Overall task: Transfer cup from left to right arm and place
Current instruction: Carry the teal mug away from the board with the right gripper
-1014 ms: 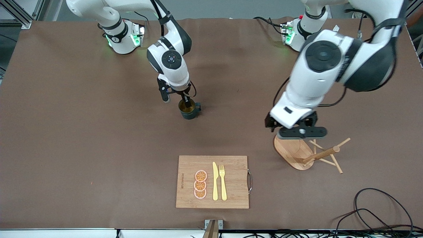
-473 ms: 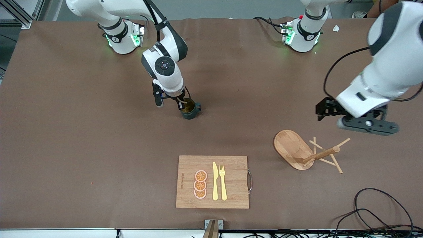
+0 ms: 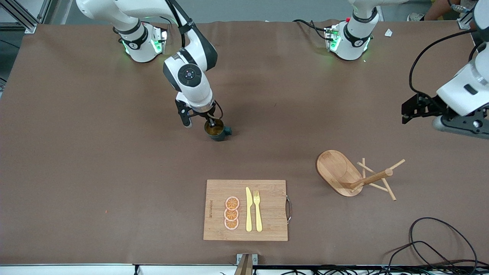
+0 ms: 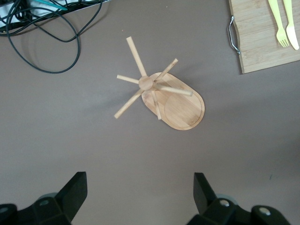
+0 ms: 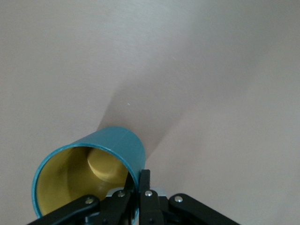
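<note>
One cup [image 3: 216, 131], left of frame centre, is sitting empty, its rim pinched by the right gripper [image 3: 209, 123]. The left gripper [image 3: 456, 122] is hovering spread apart at the right edge. One board [image 3: 267, 225] is carrying three slices [image 3: 231, 213], a knife [image 3: 248, 209] and a fork [image 3: 258, 210].

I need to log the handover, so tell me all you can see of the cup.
The cup is a small dark teal mug with an ochre-yellow inside and a loop handle. It looks glazed and empty. The right gripper is shut on its rim, one finger inside and one outside. It is farther from the front camera than the cutting board.
</note>
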You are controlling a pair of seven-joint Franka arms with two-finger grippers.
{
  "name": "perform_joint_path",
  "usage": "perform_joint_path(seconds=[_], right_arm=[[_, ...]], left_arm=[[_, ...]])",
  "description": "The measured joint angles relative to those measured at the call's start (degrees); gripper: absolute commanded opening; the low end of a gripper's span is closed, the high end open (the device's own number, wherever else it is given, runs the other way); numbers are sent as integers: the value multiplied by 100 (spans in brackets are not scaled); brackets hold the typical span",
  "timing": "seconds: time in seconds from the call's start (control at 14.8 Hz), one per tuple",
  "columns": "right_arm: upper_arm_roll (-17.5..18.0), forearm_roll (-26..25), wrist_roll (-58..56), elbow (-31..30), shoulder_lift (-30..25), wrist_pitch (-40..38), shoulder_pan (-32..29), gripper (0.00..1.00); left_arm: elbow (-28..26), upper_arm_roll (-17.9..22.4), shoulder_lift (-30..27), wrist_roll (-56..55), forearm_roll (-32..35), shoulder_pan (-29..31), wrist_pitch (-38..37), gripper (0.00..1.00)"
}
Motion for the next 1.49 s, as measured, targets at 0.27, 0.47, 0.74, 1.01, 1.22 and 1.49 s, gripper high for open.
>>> perform_joint_path(seconds=[0.27,0.47,0.74,1.01,1.22,1.49], right_arm=[[-21,0,-2319,15,-122,-205,-452,0],[-46,2,-4484,34,-257,-532,-972,0],[-67,-11,-7413,43,-480,-1056,-1903,0],[-76,-42,-10520,41,-570,-1204,-3018,0],[-79,-45,-12798,34,-569,-1201,-3688,0],[-79,-56,-15873,57,-564,-1112,-4285,0]], left_arm=[[-294,594,-484,0,-263,-358,-182,100],[-381,859,-693,-296,-381,-467,-483,100],[-465,926,-928,-608,-408,-536,-670,100],[-550,930,-1038,-652,-418,-551,-670,100],[-593,939,-1042,-789,-418,-550,-645,100],[-618,946,-1041,-796,-418,-445,-585,100]])
